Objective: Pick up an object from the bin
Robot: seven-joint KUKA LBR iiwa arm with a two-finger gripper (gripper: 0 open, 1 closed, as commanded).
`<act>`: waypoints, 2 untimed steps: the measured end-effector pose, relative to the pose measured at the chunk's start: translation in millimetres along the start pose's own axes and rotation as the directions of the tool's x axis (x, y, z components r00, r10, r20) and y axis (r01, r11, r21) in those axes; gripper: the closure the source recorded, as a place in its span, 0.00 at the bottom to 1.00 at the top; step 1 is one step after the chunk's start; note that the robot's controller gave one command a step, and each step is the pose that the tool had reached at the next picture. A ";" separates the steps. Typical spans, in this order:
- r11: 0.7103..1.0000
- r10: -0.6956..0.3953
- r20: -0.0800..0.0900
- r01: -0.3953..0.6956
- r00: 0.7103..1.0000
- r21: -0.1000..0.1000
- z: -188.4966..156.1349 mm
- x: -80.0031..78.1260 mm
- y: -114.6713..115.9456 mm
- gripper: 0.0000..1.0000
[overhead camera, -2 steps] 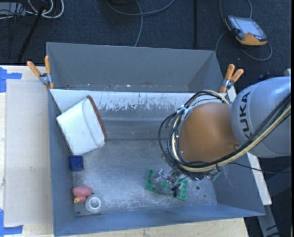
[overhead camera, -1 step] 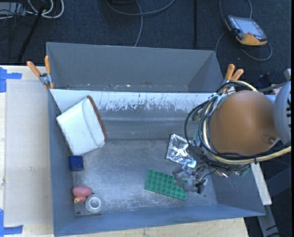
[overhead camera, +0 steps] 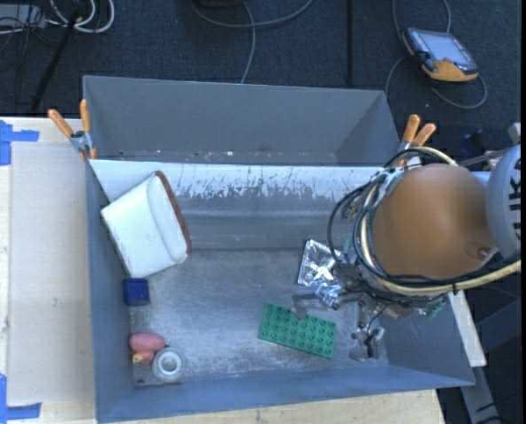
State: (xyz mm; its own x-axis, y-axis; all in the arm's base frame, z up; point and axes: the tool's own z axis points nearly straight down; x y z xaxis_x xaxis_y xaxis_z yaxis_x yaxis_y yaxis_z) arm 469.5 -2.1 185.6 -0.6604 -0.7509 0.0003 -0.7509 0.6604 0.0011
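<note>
Toward four o'clock of bin (overhead camera: pixel 236 140), gripper (overhead camera: pixel 346 314) being positioned low, between crumpled foil (overhead camera: pixel 316 266) and green studded plate (overhead camera: pixel 298 329). Approach step judged underway; clench state cannot be told; alignment over one item being called for next.

One each: roll (overhead camera: pixel 143 228), cube (overhead camera: pixel 136 291), pink lump (overhead camera: pixel 145 344), ring (overhead camera: pixel 167 364), green plate (overhead camera: pixel 298 330), foil (overhead camera: pixel 316 265).

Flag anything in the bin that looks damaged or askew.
The white container with a brown rim lies tipped on its side at the back left, and the silver foil right of centre is crumpled. Nothing else stands out.
</note>
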 end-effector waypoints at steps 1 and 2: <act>0.961 -0.277 -0.004 0.277 0.961 -0.004 117.8 -49.3 -33.8 0.00; 0.961 -0.275 -0.004 0.275 0.961 -0.001 113.6 -50.1 -34.7 1.00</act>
State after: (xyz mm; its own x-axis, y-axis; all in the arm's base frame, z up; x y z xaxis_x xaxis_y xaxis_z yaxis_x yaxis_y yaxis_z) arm 528.6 12.6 72.0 -0.4285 -0.9035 0.0036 -0.9035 0.4285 0.0026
